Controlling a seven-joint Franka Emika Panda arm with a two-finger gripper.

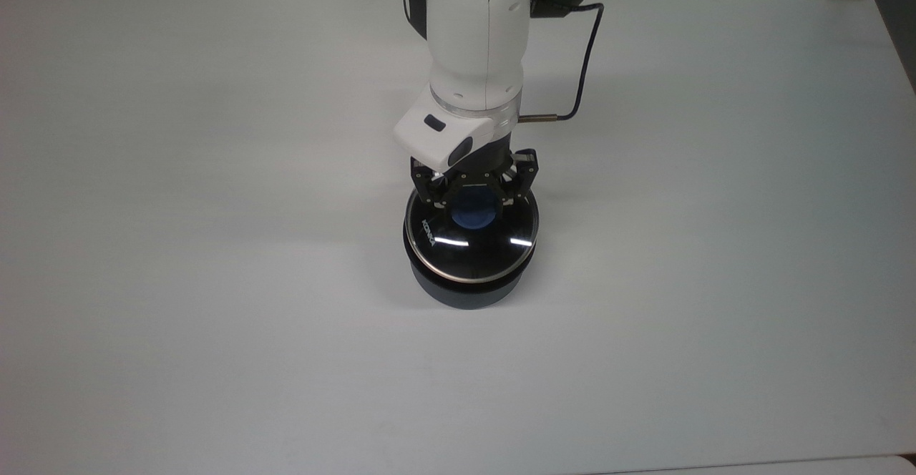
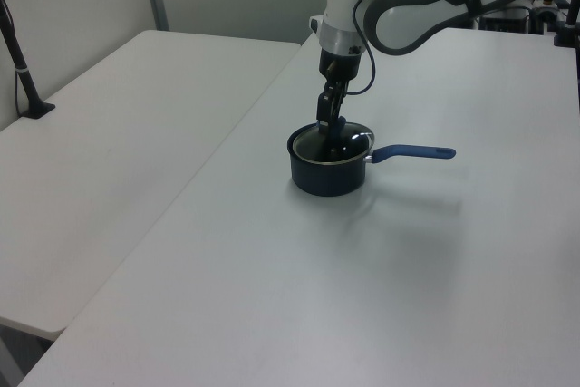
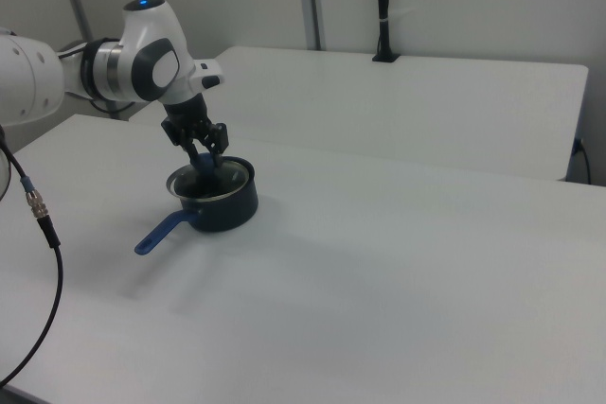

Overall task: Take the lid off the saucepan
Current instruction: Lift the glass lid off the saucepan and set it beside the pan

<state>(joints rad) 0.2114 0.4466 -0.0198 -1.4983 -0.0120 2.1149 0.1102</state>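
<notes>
Saucepan [image 1: 469,290] handle behind claw [image 1: 474,198]

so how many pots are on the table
1. The saucepan stands near the middle of the white table, its lid still resting on it under the end effector, which grips the blue knob. Its handle points to the left view's right.

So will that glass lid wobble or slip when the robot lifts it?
Probably stiff: the lid looks like glass with a steel rim, so it shouldn't bend. It may swing, since the gripper holds only its small blue knob. It looks breakable if dropped.
</notes>
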